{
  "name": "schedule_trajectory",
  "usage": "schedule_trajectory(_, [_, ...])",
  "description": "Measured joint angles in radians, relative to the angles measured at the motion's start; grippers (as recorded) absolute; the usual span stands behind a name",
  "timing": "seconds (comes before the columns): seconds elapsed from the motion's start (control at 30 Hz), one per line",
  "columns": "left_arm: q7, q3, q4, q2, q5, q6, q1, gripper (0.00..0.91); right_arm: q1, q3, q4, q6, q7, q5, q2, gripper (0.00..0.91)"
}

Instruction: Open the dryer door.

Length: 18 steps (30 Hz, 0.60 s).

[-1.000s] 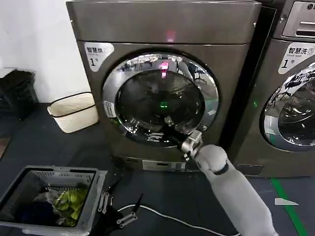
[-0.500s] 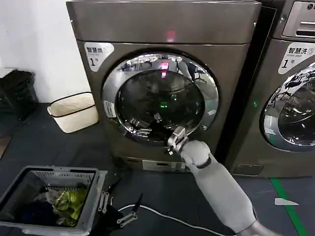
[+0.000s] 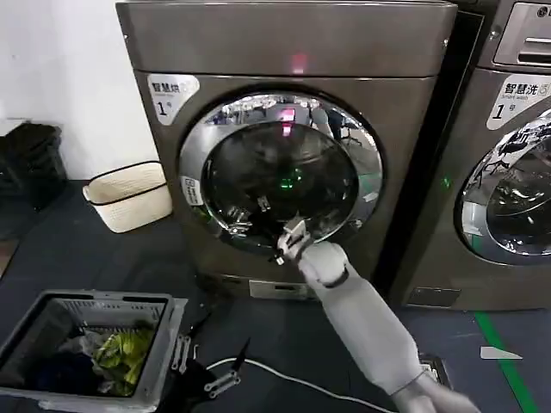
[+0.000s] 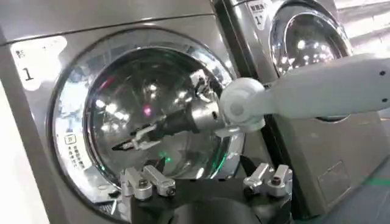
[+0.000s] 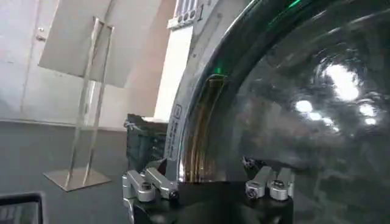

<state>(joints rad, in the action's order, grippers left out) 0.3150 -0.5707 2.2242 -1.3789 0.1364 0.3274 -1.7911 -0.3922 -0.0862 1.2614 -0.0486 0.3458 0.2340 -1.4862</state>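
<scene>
While the dryer door (image 3: pixel 281 175) sits shut in the machine's front, the right gripper (image 3: pixel 285 242) hovers at the door's lower glass, its fingers spread and holding nothing. Facing the door, the left gripper (image 4: pixel 206 182) is likewise spread apart

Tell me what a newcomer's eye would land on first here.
First the dryer door, a chrome-ringed glass porthole filling the machine's front, shut. Next the right gripper, its grey arm reaching up from the lower right to the door's lower edge, fingers open. Last, the basket of clothes on the floor at lower left.
</scene>
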Motion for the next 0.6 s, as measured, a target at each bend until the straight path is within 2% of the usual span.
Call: schedule_trajectory(0.6, [0.002, 0.0, -0.003, -0.008, 0.003, 0.0, 0.002, 0.907, 0.088, -0.033, -0.149, 0.021, -0.013, -0.015, -0.086, 0.907])
